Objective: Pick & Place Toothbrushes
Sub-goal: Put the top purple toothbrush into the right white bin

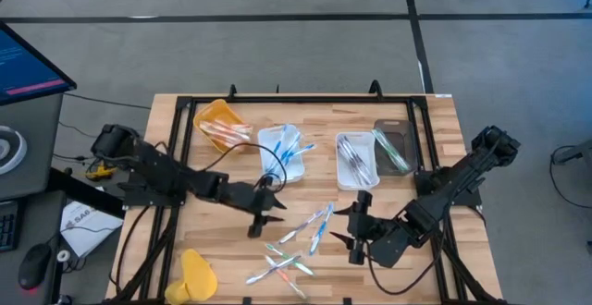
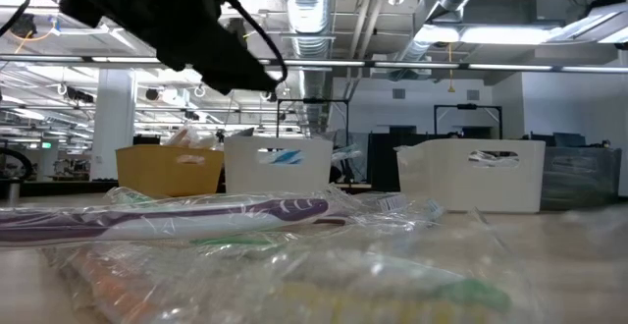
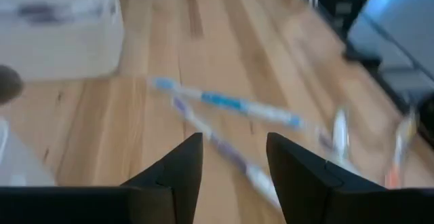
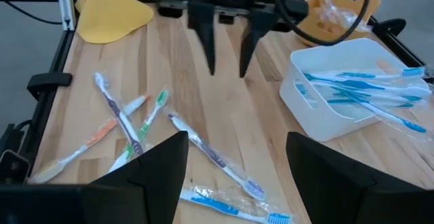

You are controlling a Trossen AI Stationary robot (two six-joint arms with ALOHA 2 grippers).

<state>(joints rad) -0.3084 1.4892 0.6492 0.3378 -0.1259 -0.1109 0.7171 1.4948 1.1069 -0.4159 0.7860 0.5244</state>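
Several wrapped toothbrushes lie loose on the wooden table: a pair, one blue and one purple, between the grippers and a mixed cluster (image 1: 282,265) nearer the front edge. They show in the right wrist view as a purple one (image 4: 215,157), a blue one (image 4: 234,212) and a crossed cluster (image 4: 125,125). My left gripper (image 1: 268,220) is open and empty, above bare table just left of the pair; a blue toothbrush (image 3: 227,102) and a purple one (image 3: 217,142) lie ahead of its fingers. My right gripper (image 1: 338,226) is open and empty, right of the pair.
Along the far side stand a yellow tray (image 1: 220,125), a white tray with blue toothbrushes (image 1: 282,152), a white tray with grey ones (image 1: 356,160) and a dark tray (image 1: 393,148). A yellow cloth (image 1: 197,273) lies at the front left. Black frame rails edge the table.
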